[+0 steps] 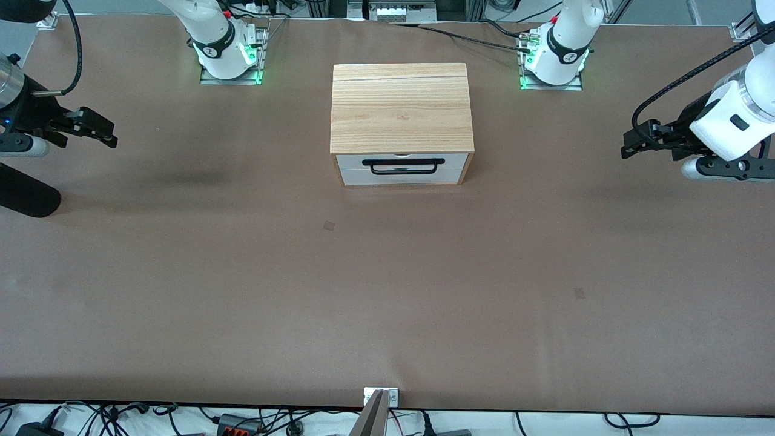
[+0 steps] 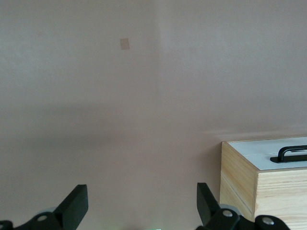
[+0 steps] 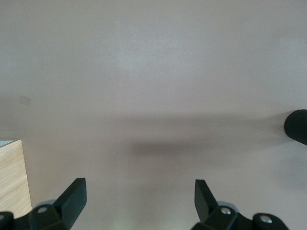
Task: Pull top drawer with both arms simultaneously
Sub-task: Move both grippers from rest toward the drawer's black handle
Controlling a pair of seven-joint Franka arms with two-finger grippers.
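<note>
The top drawer [image 1: 402,165] sits closed in the cabinet [image 1: 401,109] mid-table, between my arms. My left gripper [image 1: 629,148] and right gripper [image 1: 106,130] hang spread wide, holding nothing, over bare table [image 1: 387,303] at either end

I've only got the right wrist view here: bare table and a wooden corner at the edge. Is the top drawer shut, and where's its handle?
Observer: The top drawer looks shut in the cabinet; its black bar handle faces the front camera.
Operator: Where's the left gripper?
Observer: The left gripper hangs open over the table toward the left arm's end, apart from the cabinet.
Operator: And mine?
Observer: The right gripper is open over the right arm's end, equally clear of the handle.
</note>
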